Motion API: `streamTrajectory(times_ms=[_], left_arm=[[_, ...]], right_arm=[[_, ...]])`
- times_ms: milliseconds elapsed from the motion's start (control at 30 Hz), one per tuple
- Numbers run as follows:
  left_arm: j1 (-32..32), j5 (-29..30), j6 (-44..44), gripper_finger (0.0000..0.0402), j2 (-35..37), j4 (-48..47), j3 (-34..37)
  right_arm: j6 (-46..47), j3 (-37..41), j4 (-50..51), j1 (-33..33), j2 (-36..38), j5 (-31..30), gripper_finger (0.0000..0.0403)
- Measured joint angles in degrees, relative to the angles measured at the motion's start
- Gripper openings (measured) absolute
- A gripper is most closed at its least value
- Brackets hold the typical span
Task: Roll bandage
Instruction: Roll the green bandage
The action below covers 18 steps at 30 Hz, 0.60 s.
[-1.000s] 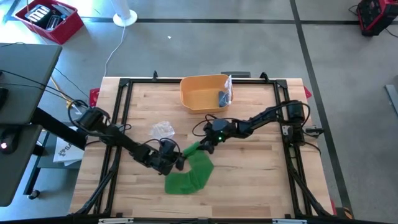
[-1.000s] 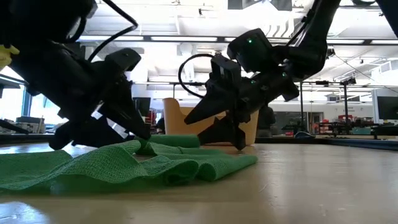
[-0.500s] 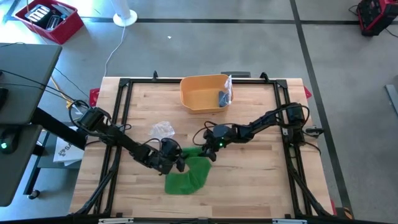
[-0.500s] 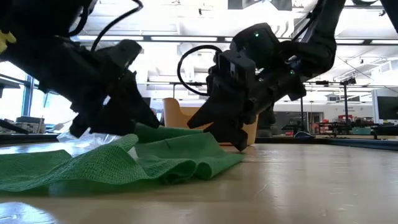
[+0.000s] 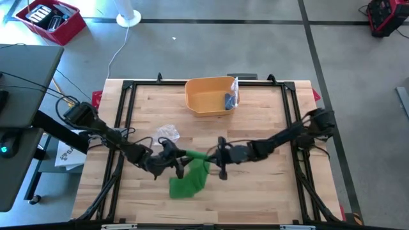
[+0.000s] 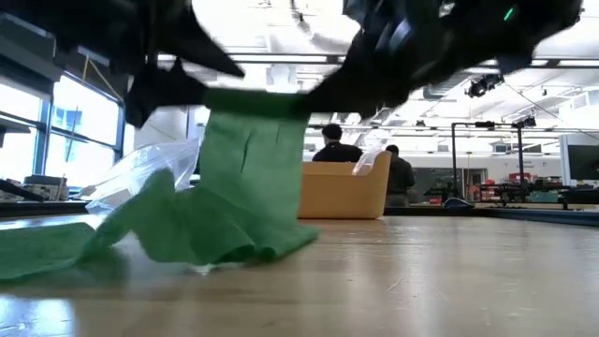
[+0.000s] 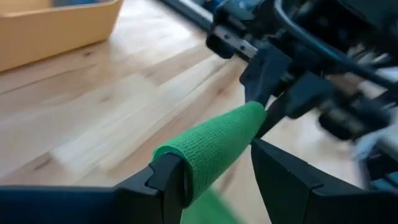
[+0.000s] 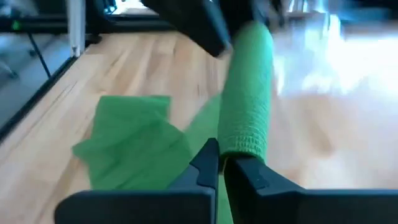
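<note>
a: where are your grippers right now?

b: my right gripper (image 8: 219,163) is over the middle of the desk (image 5: 268,185), clenched on one end of the green bandage (image 5: 190,172). the fingers are pinched together with the cloth edge between them. my left gripper (image 7: 217,168) is just beside it, at the other end of the rolled part, fingers spread with the green roll lying between them. i cannot tell whether those fingers press on it or only straddle it.

a: and the bandage itself?

b: the rolled part is lifted off the desk and stretched between my two grippers. the loose rest hangs down from it and lies in crumpled folds on the wood, toward the desk's front edge.

a: what else is on the desk?

b: a crumpled clear plastic wrapper (image 5: 167,133) lies near my left arm, touching nothing green as far as the high view shows. farther back, near the rear edge, sits a yellow bin (image 5: 206,105).

a: anything in the bin?

b: yes, in its right-hand corner there is a small dark item (image 5: 228,101) with a bit of clear plastic standing up beside it. i cannot tell what the dark item is. the remaining floor of the bin shows bare yellow.

a: anyone around?

b: in the low view two people (image 6: 337,148) show far behind the desk, beyond the bin.
</note>
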<state>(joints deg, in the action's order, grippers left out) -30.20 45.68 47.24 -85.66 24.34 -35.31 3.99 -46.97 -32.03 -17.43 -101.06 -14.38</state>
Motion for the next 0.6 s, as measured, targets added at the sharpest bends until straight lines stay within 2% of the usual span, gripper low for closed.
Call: streamTrajectory(times_ms=[133,267,367,500,600], left_arm=[[0.1,-2.9,-1.0,0.0165,2.5,3.7,-0.2],[0.1,-8.4,-7.1,0.0148,2.2,12.4,-0.2],[-0.3,-9.6,-10.5,0.0108,2.0,16.1,-0.1],[-1.2,-11.1,-15.4,0.0025,2.2,17.3,-0.2],[-2.0,-11.4,-20.8,0.0013,2.2,19.1,-0.4]], right_arm=[[-16.2,-0.2,-0.8,-5.4,3.1,-9.9,0.0014],[-23.0,-0.2,-1.1,-9.1,4.8,-14.8,0.0018],[-19.5,-0.2,-1.3,-10.4,6.0,-16.8,0.0022],[-9.7,-0.3,-1.3,-11.5,8.1,-18.6,0.0049],[-2.1,-0.3,-1.4,-11.8,9.8,-17.2,0.0090]])
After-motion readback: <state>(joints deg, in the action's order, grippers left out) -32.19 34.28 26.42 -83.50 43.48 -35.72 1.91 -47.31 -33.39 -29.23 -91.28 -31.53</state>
